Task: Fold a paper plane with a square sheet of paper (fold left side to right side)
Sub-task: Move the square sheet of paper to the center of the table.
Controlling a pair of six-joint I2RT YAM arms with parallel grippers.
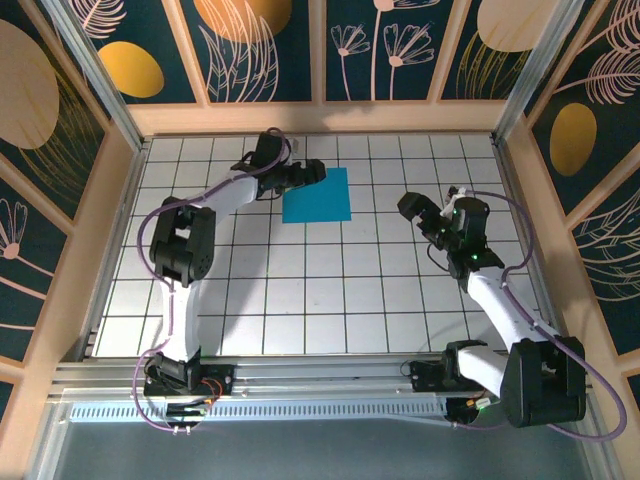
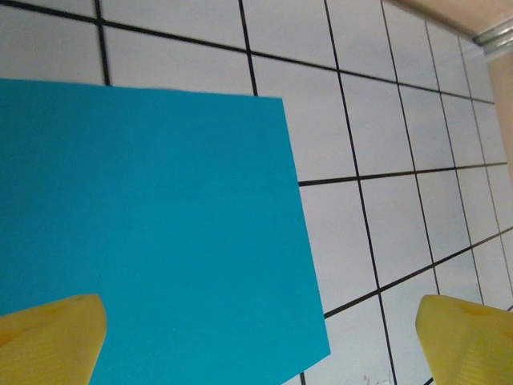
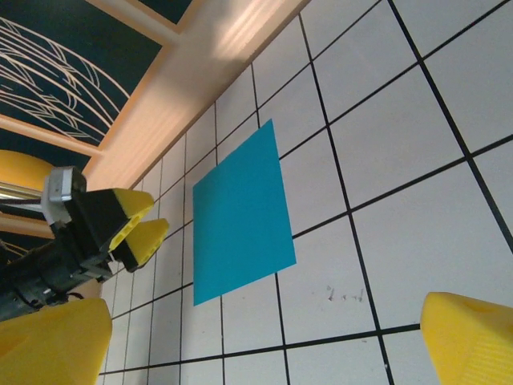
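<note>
The square sheet of paper [image 1: 317,197] is laid flat at the far middle of the counter [image 1: 300,290]. The left pincer [image 1: 312,172], spread wide and empty, is nearer, poised at the sheet's far left corner. The right pincer [image 1: 418,212], equally wide and empty, is held well apart to the right.

The top camera looks steeply down from the near side over the whole worktop [image 1: 320,300]. The left wrist camera sits close above the sheet of paper [image 2: 160,224]; the right wrist camera sees it from farther off.
</note>
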